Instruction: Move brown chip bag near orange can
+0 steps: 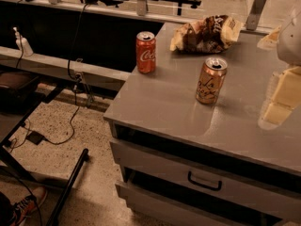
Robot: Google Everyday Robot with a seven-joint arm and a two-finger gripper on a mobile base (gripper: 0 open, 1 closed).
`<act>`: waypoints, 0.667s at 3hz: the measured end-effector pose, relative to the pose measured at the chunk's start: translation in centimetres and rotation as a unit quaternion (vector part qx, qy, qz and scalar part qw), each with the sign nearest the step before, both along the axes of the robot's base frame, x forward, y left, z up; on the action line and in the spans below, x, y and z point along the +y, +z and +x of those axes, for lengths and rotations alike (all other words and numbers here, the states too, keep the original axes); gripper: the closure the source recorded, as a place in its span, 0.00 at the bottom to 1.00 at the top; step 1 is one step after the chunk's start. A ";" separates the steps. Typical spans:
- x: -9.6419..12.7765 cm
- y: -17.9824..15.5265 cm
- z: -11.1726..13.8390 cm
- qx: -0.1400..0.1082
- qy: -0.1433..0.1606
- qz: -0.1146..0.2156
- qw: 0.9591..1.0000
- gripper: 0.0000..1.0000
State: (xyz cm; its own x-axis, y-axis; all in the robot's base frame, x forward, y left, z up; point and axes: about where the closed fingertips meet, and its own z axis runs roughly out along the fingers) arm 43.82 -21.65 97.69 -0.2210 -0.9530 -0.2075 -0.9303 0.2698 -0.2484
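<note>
While the gripper (281, 98) hangs at the right edge of the view above the worktop (160, 112), it is wide open, and nothing appears to be held in it. From the gripper, the brown chip bag (205, 34) lies well away, toward the far edge of the worktop and to the view's left, crumpled and untouched. The orange can (211, 80) stands upright nearer the gripper, also to the view's left of it. A bare strip of worktop separates can and bag, so I judge the move not yet begun.

As I judge it, 3 things could go wrong:
- The orange can stands close to the line from the gripper to the bag, so a low reach could clip it and tip it over.
- The bag is wrinkly foil, so a shallow pinch may catch only 1 fold and slip off.
- Setting the bag down too close could push the can over.

The red can (146, 52), the farther of the 2 cans from the gripper, is well clear. It matters only if it were mistaken for the target.

The red can carries the white Coca-Cola script. The orange can has dark cursive lettering that seems to begin "La"; the rest is not readable. The bag's white lettering is too creased to read.
</note>
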 end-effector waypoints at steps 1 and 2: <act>0.0 0.0 0.0 0.000 0.000 0.000 1.000 0.00; -0.7 0.7 2.3 -0.016 -0.008 -0.004 1.000 0.00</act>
